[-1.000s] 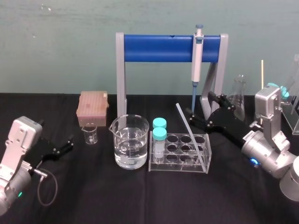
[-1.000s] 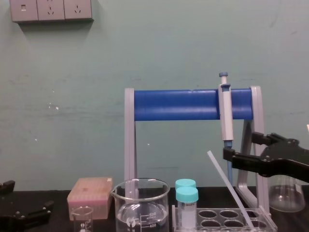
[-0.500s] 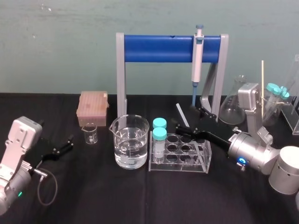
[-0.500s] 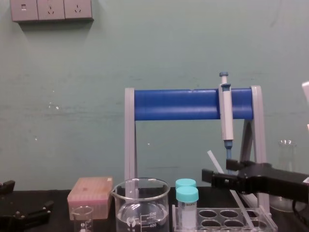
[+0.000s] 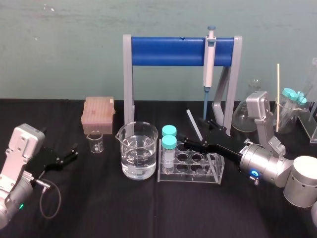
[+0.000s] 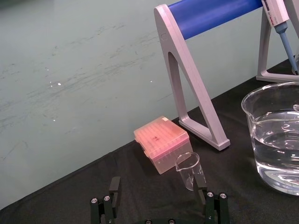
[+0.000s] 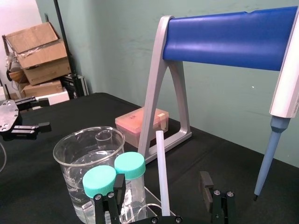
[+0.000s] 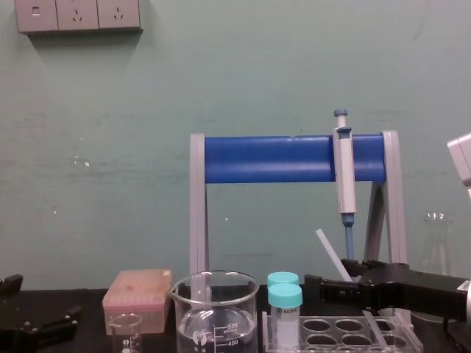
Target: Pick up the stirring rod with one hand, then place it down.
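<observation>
None of the task is done: the stirring rod (image 5: 194,125) leans in the tube rack (image 5: 188,177) right of centre, straddled, apparently untouched, by the wide-open right gripper (image 5: 198,135); left gripper (image 5: 74,150) parked near left.

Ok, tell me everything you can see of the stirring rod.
The stirring rod is thin, straight and translucent whitish, glass by its look. It stands tilted in the rack, with its lower end in a well on the rack's right side and its upper end leaning to the left. The right gripper is open, with one jaw on each side of the rod's middle. I cannot tell whether either jaw touches it.
</observation>
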### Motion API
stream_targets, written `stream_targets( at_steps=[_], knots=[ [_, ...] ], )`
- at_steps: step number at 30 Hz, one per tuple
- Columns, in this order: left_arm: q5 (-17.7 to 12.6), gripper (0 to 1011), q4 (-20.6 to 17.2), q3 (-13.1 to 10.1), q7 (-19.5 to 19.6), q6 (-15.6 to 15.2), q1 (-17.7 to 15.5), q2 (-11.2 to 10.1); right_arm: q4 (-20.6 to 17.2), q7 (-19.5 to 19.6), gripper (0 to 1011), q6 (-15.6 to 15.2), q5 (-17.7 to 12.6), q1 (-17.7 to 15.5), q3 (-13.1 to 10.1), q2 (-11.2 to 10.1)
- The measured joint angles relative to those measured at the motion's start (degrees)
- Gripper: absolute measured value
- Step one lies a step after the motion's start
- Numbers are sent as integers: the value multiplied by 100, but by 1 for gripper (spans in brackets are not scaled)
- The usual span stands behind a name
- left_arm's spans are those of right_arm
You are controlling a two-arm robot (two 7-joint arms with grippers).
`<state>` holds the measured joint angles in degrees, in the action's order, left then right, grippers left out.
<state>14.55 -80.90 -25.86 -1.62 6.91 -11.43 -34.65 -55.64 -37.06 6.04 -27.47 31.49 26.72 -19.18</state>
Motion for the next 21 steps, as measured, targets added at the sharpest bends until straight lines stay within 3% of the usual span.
stream_targets(
  at_steps=[10, 21],
  knots=[
    [0, 1000, 0, 0, 0, 0, 0, 0, -11, -2, 966, 13, -15, -1, -4, -4],
    [0, 1000, 0, 0, 0, 0, 0, 0, -17, -7, 651, 25, -22, -4, -10, -8]
  ],
)
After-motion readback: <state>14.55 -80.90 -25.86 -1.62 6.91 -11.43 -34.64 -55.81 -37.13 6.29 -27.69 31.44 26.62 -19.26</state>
